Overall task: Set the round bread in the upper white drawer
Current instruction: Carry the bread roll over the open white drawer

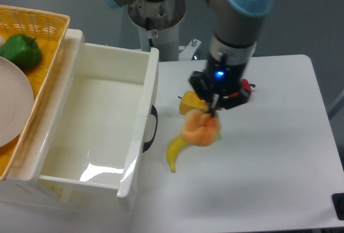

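A: One gripper (pixel 210 113), fingers closed on the round bread (pixel 201 128)?
B: Apparently; contact blurred. Bread hangs right of the upper white drawer (pixel 137 136), above the banana (pixel 176 151).

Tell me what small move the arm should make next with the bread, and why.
Probably a short move left, to over the open drawer. The gripper holds the round bread up in the air, apparently closed on it, though the fingertips are hidden. The bread is already well clear of the banana and the yellow pepper, so it can go left to the open upper white drawer.
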`<control>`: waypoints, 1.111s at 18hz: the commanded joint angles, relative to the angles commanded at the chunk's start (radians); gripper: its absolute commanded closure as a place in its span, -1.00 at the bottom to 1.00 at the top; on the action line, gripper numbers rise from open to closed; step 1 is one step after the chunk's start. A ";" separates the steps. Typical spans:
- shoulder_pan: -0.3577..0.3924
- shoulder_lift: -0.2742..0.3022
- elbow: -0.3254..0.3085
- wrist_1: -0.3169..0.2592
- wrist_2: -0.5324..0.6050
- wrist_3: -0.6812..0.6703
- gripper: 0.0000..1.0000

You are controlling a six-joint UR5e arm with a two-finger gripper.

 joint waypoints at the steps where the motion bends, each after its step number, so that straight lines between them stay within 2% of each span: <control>1: -0.018 0.017 -0.014 0.000 -0.002 -0.015 1.00; 4: -0.080 0.038 -0.038 0.002 0.005 -0.058 1.00; 9: -0.176 0.040 -0.060 0.005 0.018 -0.095 1.00; 12: -0.199 0.052 -0.081 0.006 0.018 -0.095 1.00; 15: -0.239 0.052 -0.086 0.008 0.009 -0.089 0.39; 17: -0.253 0.052 -0.094 0.020 0.011 -0.094 0.15; 18: -0.256 0.052 -0.097 0.021 0.011 -0.094 -0.26; 19: -0.262 0.052 -0.098 0.021 0.015 -0.095 -0.99; 20: -0.267 0.054 -0.100 0.021 0.015 -0.097 -1.00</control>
